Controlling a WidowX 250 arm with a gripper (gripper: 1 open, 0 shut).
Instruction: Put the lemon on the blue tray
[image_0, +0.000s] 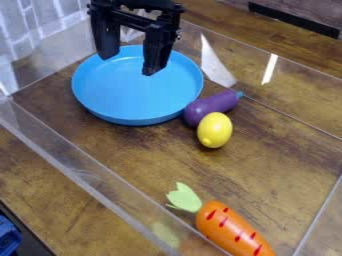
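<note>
Closest to us, at the near right, lies the orange carrot, its pale green top pointing toward the far left and red marks running across its body. From the far left, we see the black gripper reaching down with its two fingers spread wide, and between them we look straight through to blue plastic. Below it sits our round blue tray, shallow, with a raised rim, on the wooden table. Just beside the tray's right side we find the purple eggplant, slanted, with its stem end toward the far right. Our yellow lemon rests on the wood just to the near side of the eggplant, outside the tray; whether the two toys touch, we cannot tell. Beyond the tray's far right edge we make out a pale, pointed shape. Along the left, a clear plastic strip runs toward us, and a blue object shows partly in the near left corner.
</note>
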